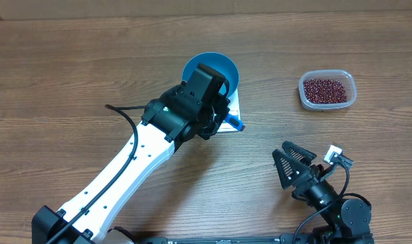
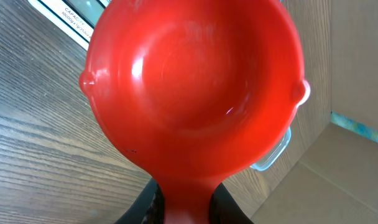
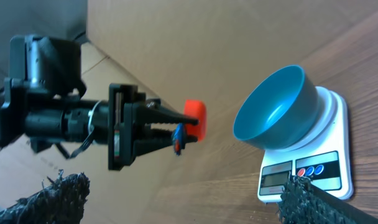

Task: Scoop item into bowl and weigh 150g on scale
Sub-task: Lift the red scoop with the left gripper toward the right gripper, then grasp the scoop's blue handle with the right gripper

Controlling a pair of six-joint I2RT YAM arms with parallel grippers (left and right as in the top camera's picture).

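Left gripper (image 3: 179, 127) is clamped down on the handle of the red scoop (image 2: 192, 87), and the cup of that scoop looks totally empty. It's hanging right over the blue bowl (image 1: 230, 68), which sits on the white scale (image 3: 332, 124). The beans (image 1: 326, 88) aren't there though. They're all in the clear tub (image 1: 304, 98), well off to the robot's right across the table (image 1: 70, 81), about level with the bowl. So my guess is the scoop has to go sideways to the right before anything gets weighed. Right gripper (image 1: 282, 152) is moving slowly, nearer the tub, fingers spread wide, holding nothing.
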